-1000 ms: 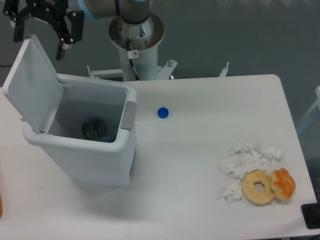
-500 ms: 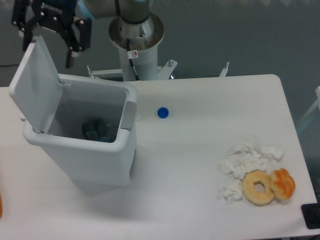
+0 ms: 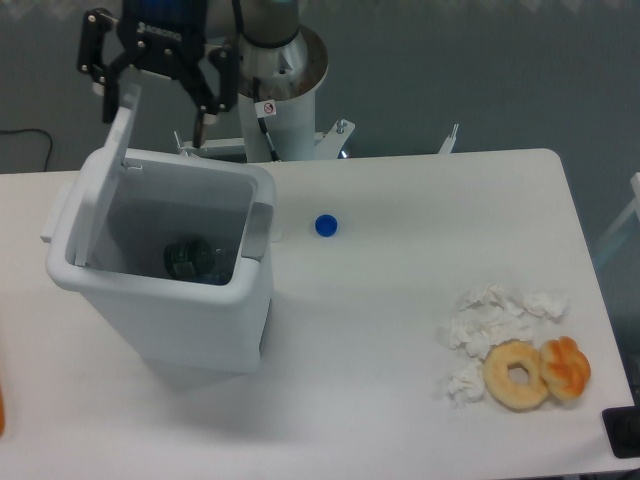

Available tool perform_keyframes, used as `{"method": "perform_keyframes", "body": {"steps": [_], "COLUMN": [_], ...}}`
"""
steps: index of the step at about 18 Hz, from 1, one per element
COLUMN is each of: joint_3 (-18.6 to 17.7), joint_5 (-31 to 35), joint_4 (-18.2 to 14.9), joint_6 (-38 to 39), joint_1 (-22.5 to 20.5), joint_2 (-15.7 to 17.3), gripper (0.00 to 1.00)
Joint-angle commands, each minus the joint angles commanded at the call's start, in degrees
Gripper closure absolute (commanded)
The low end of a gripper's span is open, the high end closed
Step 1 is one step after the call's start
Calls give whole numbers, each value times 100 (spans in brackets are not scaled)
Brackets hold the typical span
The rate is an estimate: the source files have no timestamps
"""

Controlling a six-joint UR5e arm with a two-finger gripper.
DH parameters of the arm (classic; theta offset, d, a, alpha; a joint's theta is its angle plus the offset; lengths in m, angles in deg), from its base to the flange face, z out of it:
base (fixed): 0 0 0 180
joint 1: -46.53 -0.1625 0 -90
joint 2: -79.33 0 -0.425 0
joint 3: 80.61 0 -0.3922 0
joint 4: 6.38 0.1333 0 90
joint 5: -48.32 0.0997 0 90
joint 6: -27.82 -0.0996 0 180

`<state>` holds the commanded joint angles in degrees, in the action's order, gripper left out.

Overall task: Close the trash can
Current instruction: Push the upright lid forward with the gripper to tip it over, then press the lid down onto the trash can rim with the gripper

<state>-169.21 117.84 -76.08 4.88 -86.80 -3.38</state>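
The white trash can (image 3: pixel 200 320) stands on the left of the table with its top open. Its white lid (image 3: pixel 104 180) is hinged at the left rim and stands nearly upright. A grey latch tab (image 3: pixel 260 230) sits on the right rim. A dark object (image 3: pixel 188 258) lies inside the can. My black gripper (image 3: pixel 155 105) is open above the back left of the can. Its fingers straddle the lid's top edge, and the left finger (image 3: pixel 105 100) is at the lid's upper tip.
A blue bottle cap (image 3: pixel 325 226) lies right of the can. Crumpled white tissues (image 3: pixel 490 320), a bagel (image 3: pixel 516 374) and an orange pastry (image 3: pixel 566 367) lie at the front right. The arm's base column (image 3: pixel 272 100) stands behind the table. A dark item (image 3: pixel 624 432) sits at the front right corner.
My gripper has moved to the right and pushed the lid with it. The lid has swung from leaning out to the left to nearly upright.
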Motion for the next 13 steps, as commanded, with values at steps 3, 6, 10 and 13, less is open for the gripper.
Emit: {"method": "perform_keyframes", "body": {"steps": [3, 6, 10, 13], "joint_3": [-9, 0, 0, 0], "joint_5": [0, 9, 44, 88], "joint_4": [9, 9, 44, 105], "joint_6": [0, 0, -9, -44], "joint_1": [-53, -53, -62, -210], "joint_2": [-105, -219, -386, -474], "gripper": [0, 0, 0, 0]}}
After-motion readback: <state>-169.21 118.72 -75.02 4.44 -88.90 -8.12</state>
